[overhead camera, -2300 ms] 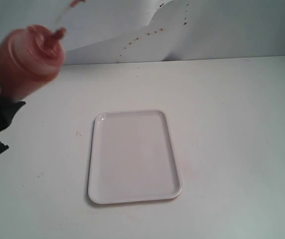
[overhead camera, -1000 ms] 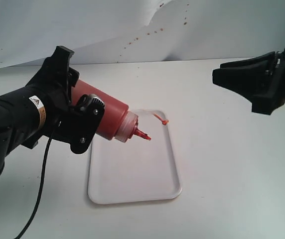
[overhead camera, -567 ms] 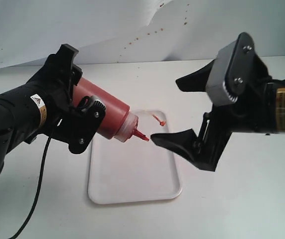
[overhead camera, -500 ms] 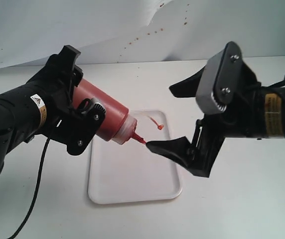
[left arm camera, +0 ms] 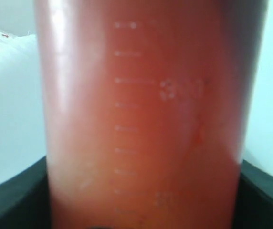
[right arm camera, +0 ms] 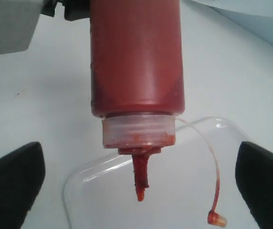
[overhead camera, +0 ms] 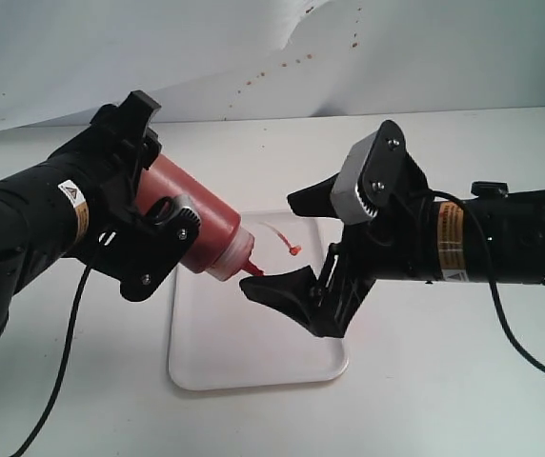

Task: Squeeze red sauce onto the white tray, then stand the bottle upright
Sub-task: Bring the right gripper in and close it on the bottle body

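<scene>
While our left fingers (overhead camera: pixel 153 249) clamp the bottle (overhead camera: pixel 204 227) nozzle-down over the tray (overhead camera: pixel 253 357), toward 12 o'clock, our right fingers (overhead camera: pixel 287 293) gape wide at its 3 o'clock; the soft, slick walls likely want a mid-body squeeze.

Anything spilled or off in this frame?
Reddish specks dot the backdrop, like splatter. The bottle has its tip cap dangling on its tether over the tray, and the nozzle is smeared. Nothing spilled on the tray.
</scene>
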You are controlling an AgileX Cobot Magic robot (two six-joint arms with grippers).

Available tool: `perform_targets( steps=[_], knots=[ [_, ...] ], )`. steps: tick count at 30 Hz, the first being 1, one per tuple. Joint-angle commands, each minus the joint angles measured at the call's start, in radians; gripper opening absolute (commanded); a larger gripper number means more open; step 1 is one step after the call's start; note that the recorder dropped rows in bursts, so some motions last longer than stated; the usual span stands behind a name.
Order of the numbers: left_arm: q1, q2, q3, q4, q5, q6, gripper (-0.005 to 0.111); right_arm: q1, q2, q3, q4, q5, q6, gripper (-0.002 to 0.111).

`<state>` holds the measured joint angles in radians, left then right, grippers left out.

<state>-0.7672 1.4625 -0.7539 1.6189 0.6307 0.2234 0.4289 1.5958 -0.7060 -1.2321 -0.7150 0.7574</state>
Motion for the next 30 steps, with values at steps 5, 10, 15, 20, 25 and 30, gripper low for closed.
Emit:
perform_targets(
  steps=[5,10,15,20,25,30],
  knots=[
    [-0.005,-0.006,-0.014,0.046,0.029,0.043,0.000,0.002,0.072,-0.007,0.141,-0.083,-0.130,0.105],
    [-0.005,-0.006,-0.014,0.120,0.029,0.043,0.000,0.002,0.126,-0.007,0.222,-0.183,-0.160,0.105],
    [-0.005,-0.006,-0.020,0.125,0.015,0.047,0.000,0.002,0.168,-0.021,0.266,-0.271,-0.192,0.105],
    [-0.005,-0.006,-0.020,0.125,-0.016,0.097,0.000,0.025,0.225,-0.092,0.249,-0.237,-0.192,0.105],
    [-0.005,-0.006,-0.020,0.125,-0.023,0.102,0.000,0.084,0.274,-0.171,0.212,-0.207,-0.192,0.105],
    [-0.005,-0.006,-0.020,0.125,-0.025,0.145,0.000,0.100,0.295,-0.235,0.219,-0.166,-0.192,0.105]
  ],
)
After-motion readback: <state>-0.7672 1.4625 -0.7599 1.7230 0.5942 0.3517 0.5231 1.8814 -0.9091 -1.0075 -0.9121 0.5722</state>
